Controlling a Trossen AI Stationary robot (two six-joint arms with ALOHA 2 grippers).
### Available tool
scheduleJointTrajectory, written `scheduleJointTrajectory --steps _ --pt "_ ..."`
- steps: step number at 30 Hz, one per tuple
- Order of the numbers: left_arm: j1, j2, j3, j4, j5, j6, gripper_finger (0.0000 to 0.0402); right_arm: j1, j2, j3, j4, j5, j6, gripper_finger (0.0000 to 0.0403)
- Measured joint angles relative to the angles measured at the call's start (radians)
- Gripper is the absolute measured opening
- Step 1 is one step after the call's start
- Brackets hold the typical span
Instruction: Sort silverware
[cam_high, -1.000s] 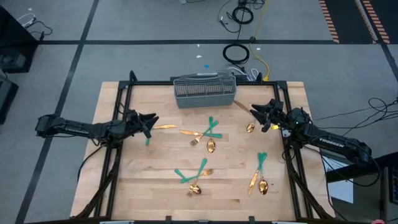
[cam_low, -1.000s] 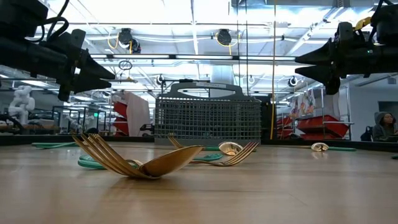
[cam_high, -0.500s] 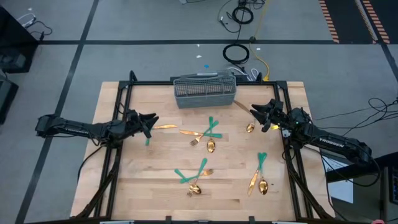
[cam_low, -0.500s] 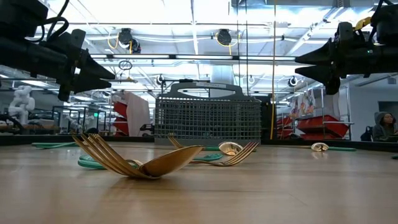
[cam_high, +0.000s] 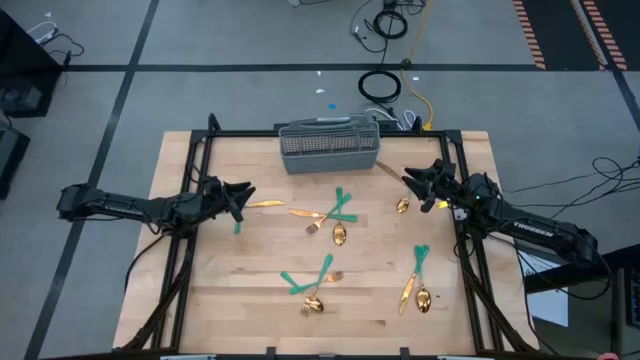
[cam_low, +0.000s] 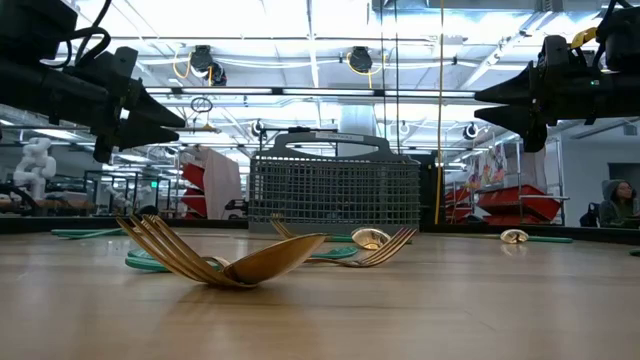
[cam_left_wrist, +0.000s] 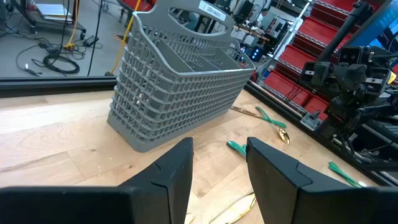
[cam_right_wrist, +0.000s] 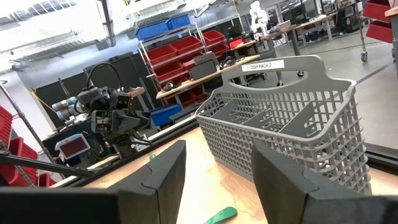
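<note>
Gold spoons and forks, several with teal-green handles, lie scattered flat on the wooden table: a crossed group (cam_high: 335, 212) at the middle, another (cam_high: 312, 283) toward the near edge, a pair (cam_high: 416, 280) near right, one gold piece (cam_high: 265, 204) by the left gripper, one spoon (cam_high: 402, 205) by the right gripper. My left gripper (cam_high: 248, 190) hovers open at the table's left, above the wood. My right gripper (cam_high: 407, 179) hovers open at the table's right. Both point toward the middle and hold nothing.
The grey wire-mesh caddy (cam_high: 328, 146) stands upright at the far edge, between the two arms; it shows large in both wrist views (cam_left_wrist: 180, 68) (cam_right_wrist: 286, 118). A black frame (cam_high: 190, 170) runs along the table's sides. Cables lie on the floor beyond the far edge.
</note>
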Motion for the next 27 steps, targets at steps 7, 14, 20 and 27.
scheduleJointTrajectory --steps 7,14,20,27 --pt "0.0 0.0 0.0 0.0 0.0 0.0 0.0154 0.0 0.0 0.0 0.0 0.0 -0.006 0.0169" --pt "0.0 0.0 0.0 0.0 0.0 0.0 0.0154 0.0 0.0 0.0 0.0 0.0 -0.005 0.0169" --pt "0.0 0.0 0.0 0.0 0.0 0.0 0.0154 0.0 0.003 0.0 0.04 0.001 -0.077 0.0169" --pt "0.012 0.003 0.0 0.032 -0.029 0.073 0.0154 0.0 0.003 0.0 0.193 0.002 0.088 0.0169"
